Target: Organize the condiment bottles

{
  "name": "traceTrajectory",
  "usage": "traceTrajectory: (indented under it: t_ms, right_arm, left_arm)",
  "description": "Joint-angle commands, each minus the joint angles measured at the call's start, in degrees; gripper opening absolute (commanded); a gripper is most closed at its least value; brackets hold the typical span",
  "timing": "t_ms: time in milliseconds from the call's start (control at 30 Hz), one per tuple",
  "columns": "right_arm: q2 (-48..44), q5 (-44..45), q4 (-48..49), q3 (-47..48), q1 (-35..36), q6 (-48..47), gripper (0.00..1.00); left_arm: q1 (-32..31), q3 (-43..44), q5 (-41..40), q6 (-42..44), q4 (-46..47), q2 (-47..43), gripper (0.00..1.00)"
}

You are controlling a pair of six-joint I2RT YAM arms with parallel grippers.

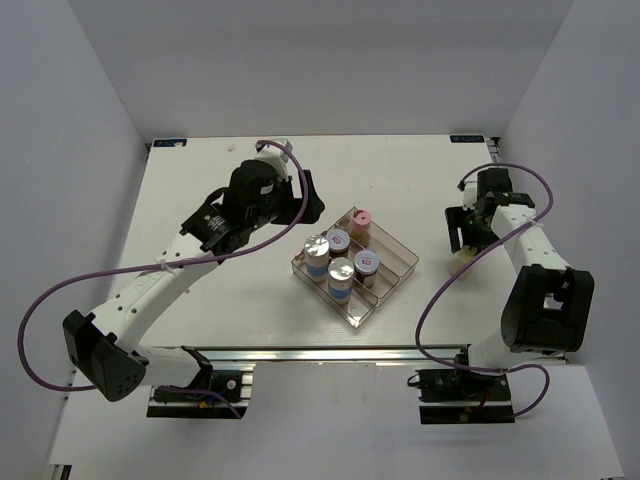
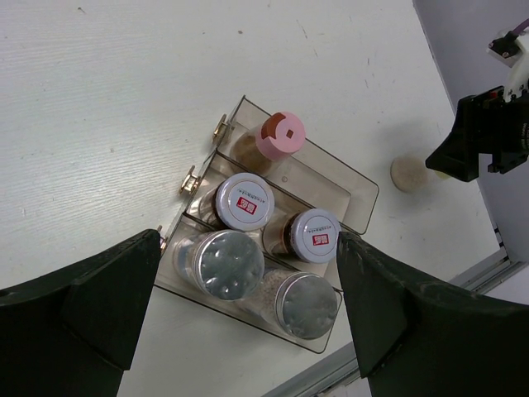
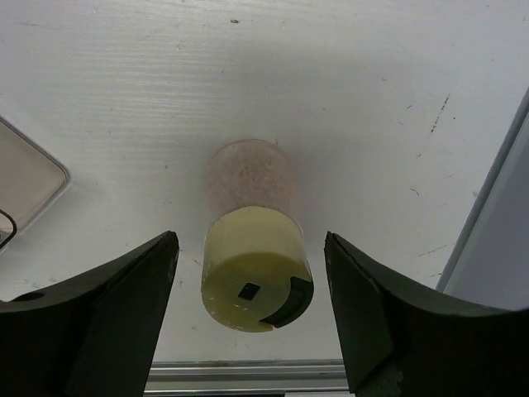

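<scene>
Yellow-capped jar, the only one outside the tray, sits at the desk's right between the spread right fingers, ungripped; the left fingers are spread too. Next move likely calls for closing on it and carrying it to the tray.

a white table filled the enclosure, its top matte and faintly grained, with a few small dark scuffs. plain pale grey panels closed it in: a left wall, a right wall and a back wall. an aluminium rail ran along the near edge, catching a bright strip of light. small labels sat at the two far corners.
</scene>
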Motion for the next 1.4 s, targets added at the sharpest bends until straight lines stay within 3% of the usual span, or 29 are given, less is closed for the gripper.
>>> traceTrajectory:
  t_ms: [0,367,500,633,900,1133,1367]
  right_arm:
    - [-0.6,-1.2,-1.0,-0.6,-0.2,0.4,0.77]
    - [-0.6,-0.9,-3.0,0.0,-0.3,0.3,0.55]
    - [-0.7,-1.8,-3.7,1.5,-0.3,0.4,0.23]
    - [-2.5,-6.7,-4.0,5.5,-0.3,-2.2,0.00]
    - [-5.5,-18.9,-1.1,15.4,-0.2,-6.3,0.00]
    - [-4.0,-37.8,-5.9,17.4,4.9,-12.7,0.00]
    - [-2.3,-35.6,-3.4,14.2,13.8,-12.6,0.00]
  left_arm:
    - [0.2,2.4,-0.1,0.7,0.0,-0.7,0.97]
    - [0.4,1.4,-0.5,0.6,0.1,-1.6,0.97]
    - [0.4,1.0,-0.5,0.5,0.2,-1.9,0.97]
    - [0.6,1.1,-0.7,0.6,-0.2,-2.1,0.97]
    - [0.8,1.6,-0.7,0.7,-0.6,-2.0,0.97]
    - [0.8,2.2,-1.1,0.9,-0.9,-1.8,0.97]
    - [1.0,2.8,-2.1,0.9,-2.0,-2.2,0.97]
